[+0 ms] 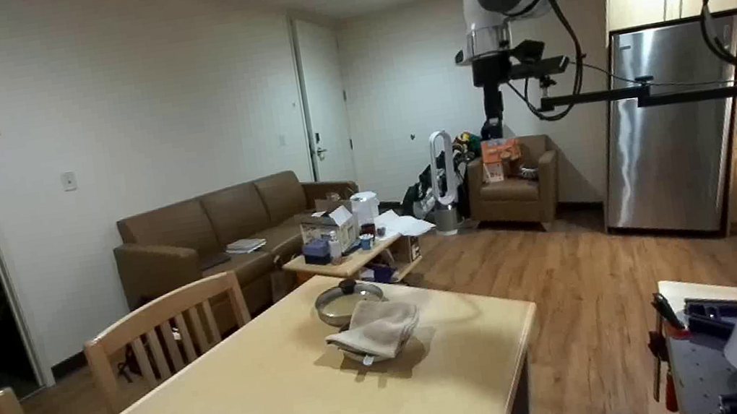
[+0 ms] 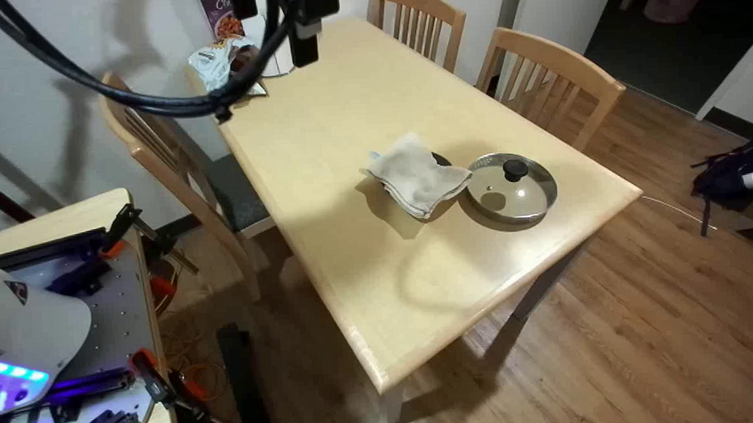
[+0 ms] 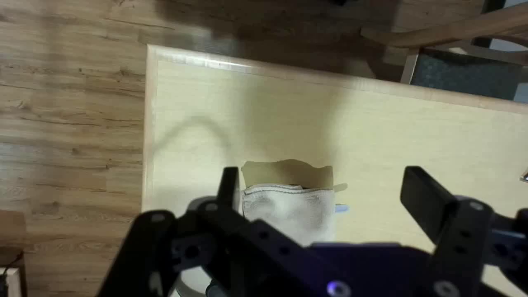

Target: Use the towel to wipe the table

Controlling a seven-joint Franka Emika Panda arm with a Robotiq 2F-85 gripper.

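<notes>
While the hand [image 3: 322, 183] hangs well above the table [image 2: 320, 124] with its two fingers [image 3: 427, 202] spread wide apart, the folded beige towel [image 2: 416, 174] lies set in from one short edge, between the two long edges. A dark object [image 2: 441, 160], mostly hidden by the towel, cannot be identified. Just beside the towel, a glass lid [image 2: 511, 198] rests, black knob [image 2: 515, 168] upward, nearer the corner where that short edge meets the long edge lined by two chairs [image 2: 562, 55]; contact between lid and towel cannot be determined. At the diagonally opposite corner sits a bag [image 2: 211, 62].
</notes>
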